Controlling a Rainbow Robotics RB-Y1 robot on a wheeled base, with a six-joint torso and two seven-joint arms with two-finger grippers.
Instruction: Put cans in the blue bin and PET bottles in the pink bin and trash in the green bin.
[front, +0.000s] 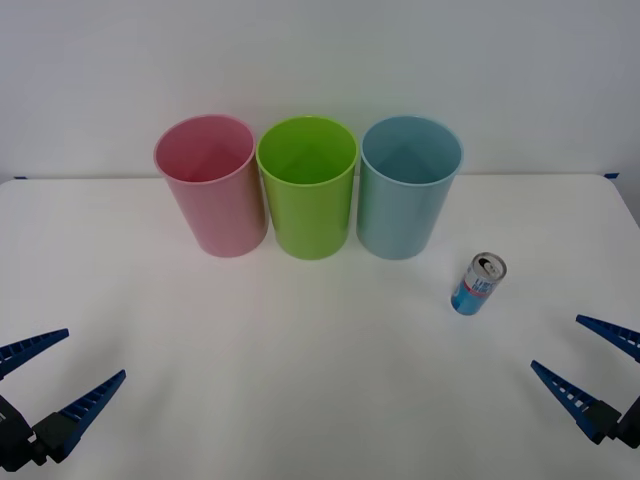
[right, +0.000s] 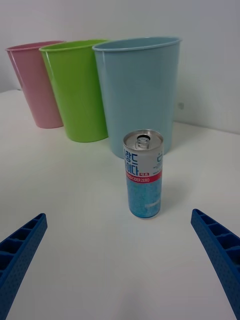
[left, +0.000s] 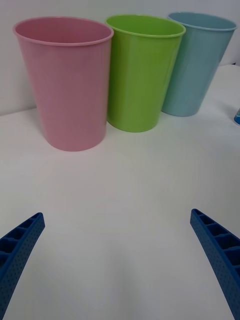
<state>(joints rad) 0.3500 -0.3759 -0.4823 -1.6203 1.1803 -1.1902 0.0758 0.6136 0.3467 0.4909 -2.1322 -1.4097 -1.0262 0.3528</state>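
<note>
Right gripper (front: 590, 370) is sitting wide open facing the can (front: 479, 284), probably needing a reach and grab before heading to the blue bin (front: 408, 187).

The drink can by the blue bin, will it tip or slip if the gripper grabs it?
The drink can stands upright, tall and narrow, so an off-centre nudge could probably tip it, and then it would likely roll. Its smooth printed metal may be slippery; thin walls might dent.

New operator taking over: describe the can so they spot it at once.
Find the three bins at the table's far edge; the blue bin is rightmost. The can stands upright just in front and right of it: small, silver-topped, blue-based, the only non-bin item.
</note>
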